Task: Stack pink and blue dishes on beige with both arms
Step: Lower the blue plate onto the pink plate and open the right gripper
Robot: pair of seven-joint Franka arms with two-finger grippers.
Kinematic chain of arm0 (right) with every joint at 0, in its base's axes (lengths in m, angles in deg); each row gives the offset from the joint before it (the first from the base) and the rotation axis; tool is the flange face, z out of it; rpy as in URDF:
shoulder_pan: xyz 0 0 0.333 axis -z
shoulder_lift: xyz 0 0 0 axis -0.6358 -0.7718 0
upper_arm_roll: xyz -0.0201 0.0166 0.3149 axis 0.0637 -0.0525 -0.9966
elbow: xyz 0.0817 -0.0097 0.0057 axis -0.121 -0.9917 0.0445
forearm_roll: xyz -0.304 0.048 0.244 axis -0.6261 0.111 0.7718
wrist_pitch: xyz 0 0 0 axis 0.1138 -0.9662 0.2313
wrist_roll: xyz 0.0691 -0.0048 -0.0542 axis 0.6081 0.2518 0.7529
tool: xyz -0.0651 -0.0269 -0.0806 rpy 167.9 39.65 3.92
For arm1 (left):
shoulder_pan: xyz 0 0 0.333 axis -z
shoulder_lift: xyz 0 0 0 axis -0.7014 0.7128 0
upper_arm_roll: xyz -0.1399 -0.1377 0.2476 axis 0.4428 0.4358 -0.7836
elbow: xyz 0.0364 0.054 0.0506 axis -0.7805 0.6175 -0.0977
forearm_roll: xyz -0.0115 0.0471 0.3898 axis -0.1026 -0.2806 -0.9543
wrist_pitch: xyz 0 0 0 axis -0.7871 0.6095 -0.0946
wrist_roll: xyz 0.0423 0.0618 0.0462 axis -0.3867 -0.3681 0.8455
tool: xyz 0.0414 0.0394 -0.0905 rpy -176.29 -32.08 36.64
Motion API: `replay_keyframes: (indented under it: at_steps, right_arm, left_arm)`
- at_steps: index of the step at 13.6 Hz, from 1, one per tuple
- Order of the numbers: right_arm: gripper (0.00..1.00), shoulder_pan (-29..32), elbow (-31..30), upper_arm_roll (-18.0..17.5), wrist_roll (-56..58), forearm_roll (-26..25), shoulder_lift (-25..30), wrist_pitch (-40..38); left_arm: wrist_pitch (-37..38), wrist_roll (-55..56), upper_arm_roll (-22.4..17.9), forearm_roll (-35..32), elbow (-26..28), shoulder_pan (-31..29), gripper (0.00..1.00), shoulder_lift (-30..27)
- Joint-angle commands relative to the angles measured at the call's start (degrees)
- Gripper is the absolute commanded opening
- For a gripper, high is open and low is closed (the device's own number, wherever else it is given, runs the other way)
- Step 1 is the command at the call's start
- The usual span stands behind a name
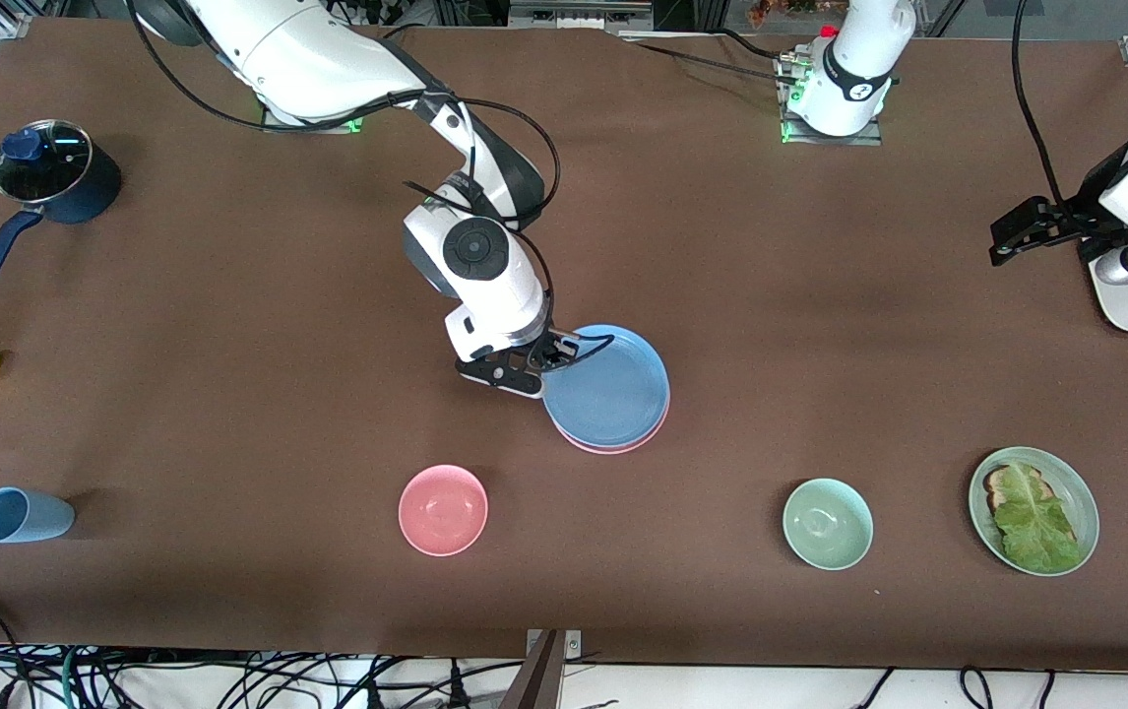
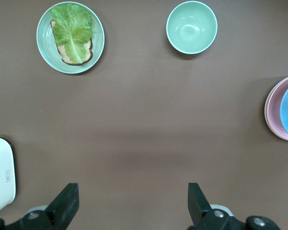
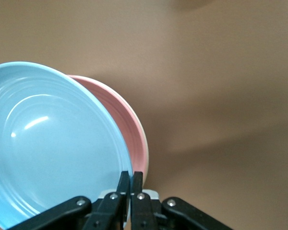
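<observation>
Blue plate (image 1: 611,386) is held in the air above the pink plate (image 1: 623,443), whose rim shows beneath it, with a thin beige plate (image 2: 267,108) edge under both, mid-table. The right gripper (image 1: 536,362) has its fingers pinched together on the blue plate's rim. The left gripper (image 1: 1017,234) waits, fingers spread wide and empty, over the table's left-arm end. Nearer the camera sit a pink bowl (image 1: 443,509) and a green bowl (image 1: 827,523).

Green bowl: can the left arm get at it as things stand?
Probably yes. The left hand hangs open over bare table at its own end, holding nothing; the green bowl stands alone, apart from the toast plate. The right hand is busy at the blue plate.
</observation>
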Motion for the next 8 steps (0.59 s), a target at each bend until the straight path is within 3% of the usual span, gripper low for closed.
replay_keyframes:
  at_steps: [1, 8]
  right_arm:
    - [0.0, -0.53, 3.74, 0.46, -1.9, -0.61, -2.82, 0.91]
    - [0.0, -2.11, 3.13, 1.33, -3.57, -0.7, -4.14, 1.0]
  left_arm:
    - [0.19, -0.11, -0.02, -1.14, -0.43, 0.49, 1.0, -0.14]
    - [0.1, -0.11, -0.02, -1.31, -0.43, 0.58, 1.0, -0.05]
